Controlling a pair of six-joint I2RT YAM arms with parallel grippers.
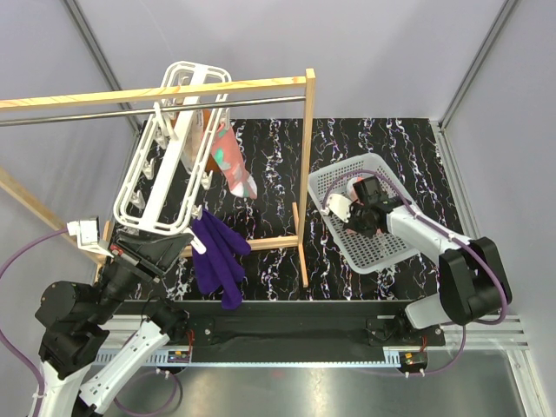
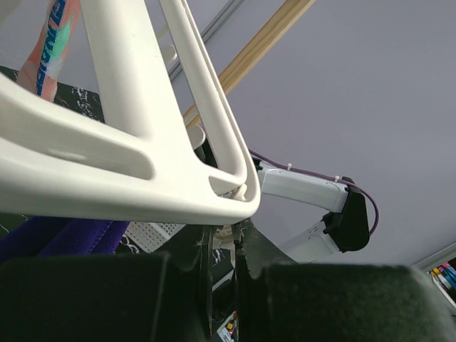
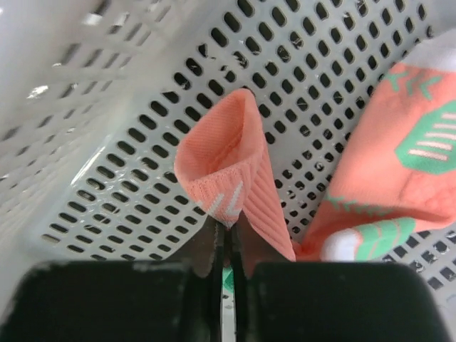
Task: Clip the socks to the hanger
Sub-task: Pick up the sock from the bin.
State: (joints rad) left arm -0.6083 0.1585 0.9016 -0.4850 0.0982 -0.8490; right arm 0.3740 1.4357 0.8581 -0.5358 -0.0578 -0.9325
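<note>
Sock (image 3: 229, 160) pinched tight by right gripper (image 3: 226, 239); left gripper (image 2: 225, 246) clamps hanger (image 2: 121, 182).

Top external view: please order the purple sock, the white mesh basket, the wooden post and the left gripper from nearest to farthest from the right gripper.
1. white mesh basket: on the right, all around the right gripper.
2. wooden post: centre, just left of the basket.
3. purple sock: centre-left.
4. left gripper: far left.
</note>
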